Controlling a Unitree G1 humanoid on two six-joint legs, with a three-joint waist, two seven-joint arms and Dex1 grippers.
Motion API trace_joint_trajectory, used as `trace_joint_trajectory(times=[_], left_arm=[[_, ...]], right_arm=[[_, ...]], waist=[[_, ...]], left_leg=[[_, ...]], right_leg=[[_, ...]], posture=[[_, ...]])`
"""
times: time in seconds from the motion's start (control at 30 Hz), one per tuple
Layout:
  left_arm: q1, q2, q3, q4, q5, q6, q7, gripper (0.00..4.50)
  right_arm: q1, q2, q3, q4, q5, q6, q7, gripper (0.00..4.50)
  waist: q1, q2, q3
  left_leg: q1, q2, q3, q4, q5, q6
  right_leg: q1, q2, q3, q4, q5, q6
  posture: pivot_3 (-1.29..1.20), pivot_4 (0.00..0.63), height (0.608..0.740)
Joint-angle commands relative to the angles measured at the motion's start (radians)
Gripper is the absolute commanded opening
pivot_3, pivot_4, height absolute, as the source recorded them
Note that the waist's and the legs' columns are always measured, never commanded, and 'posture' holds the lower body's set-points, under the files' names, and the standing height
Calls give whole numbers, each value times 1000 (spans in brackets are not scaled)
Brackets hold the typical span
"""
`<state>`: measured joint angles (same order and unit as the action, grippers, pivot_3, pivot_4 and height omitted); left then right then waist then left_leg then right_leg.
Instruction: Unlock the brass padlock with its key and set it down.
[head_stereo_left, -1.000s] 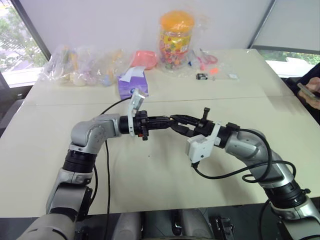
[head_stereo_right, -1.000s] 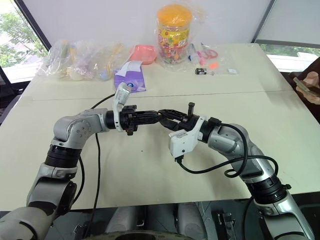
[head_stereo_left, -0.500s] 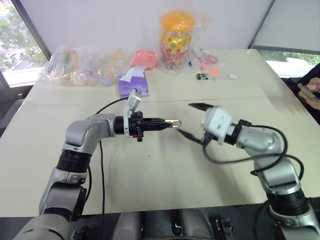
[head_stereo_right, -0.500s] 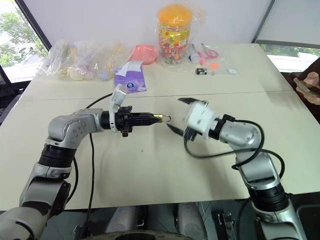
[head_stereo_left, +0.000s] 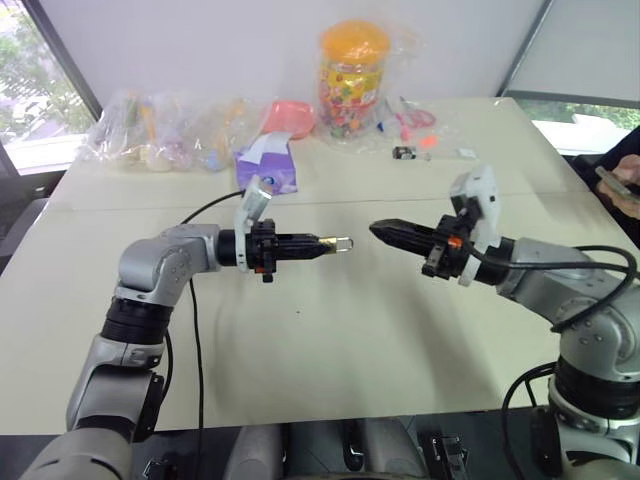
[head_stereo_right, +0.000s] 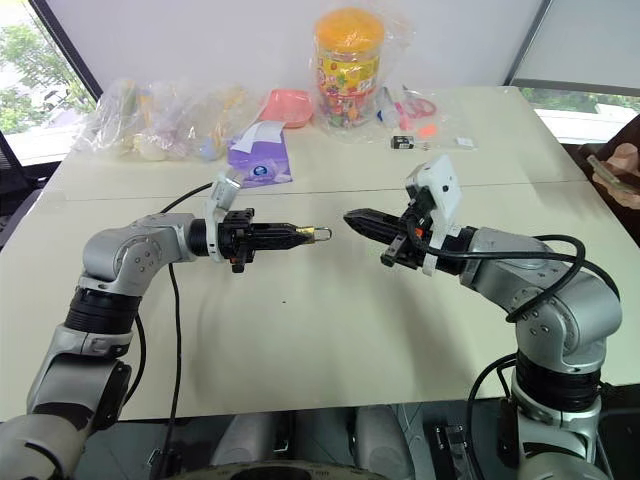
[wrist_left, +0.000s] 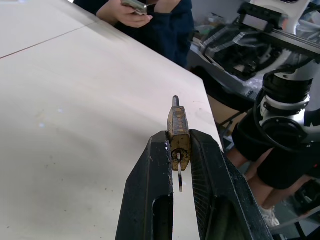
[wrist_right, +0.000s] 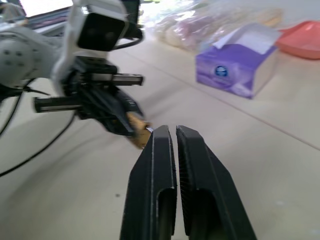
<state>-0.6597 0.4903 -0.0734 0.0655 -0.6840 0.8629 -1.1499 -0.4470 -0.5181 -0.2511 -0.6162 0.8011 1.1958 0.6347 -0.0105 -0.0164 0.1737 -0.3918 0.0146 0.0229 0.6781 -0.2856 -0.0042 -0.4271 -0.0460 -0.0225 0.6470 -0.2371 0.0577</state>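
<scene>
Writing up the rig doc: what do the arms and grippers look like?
Both arms are silver-grey metal segments joined by black ribbed joints. Each gripper, left and right, has two long, tapered black fingers with ridged inner faces. A white camera housing sits on each wrist, and a loose black cable trails from each.

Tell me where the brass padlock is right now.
The brass padlock is clamped in the left gripper, held above the table, facing the shut right gripper.

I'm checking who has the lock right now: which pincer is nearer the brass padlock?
Left. The left pincer is clamped on the brass padlock, holding it above the table. The right pincer is shut, facing it across a gap.
</scene>
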Motion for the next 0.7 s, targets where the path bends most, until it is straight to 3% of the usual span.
trace_joint_trajectory(times=[0.03, 0.7], left_arm=[[-16, 8, 6, -32, -10, -8, -19, 36], [-25, 15, 2, -92, -42, 33, -48, 36]], right_arm=[[-12, -1, 12, -33, 54, 4, -31, 20], [32, -129, 233, 88, -81, -134, -18, 20]], waist=[[0, 0, 0], [0, 0, 0]], left_leg=[[0, 0, 0, 0, 0, 0], [-1, 0, 0, 0, 0, 1]], right_leg=[[0, 0, 0, 0, 0, 0], [-1, 0, 0, -1, -2, -2]], posture=[[0, 150, 737], [0, 150, 737]])
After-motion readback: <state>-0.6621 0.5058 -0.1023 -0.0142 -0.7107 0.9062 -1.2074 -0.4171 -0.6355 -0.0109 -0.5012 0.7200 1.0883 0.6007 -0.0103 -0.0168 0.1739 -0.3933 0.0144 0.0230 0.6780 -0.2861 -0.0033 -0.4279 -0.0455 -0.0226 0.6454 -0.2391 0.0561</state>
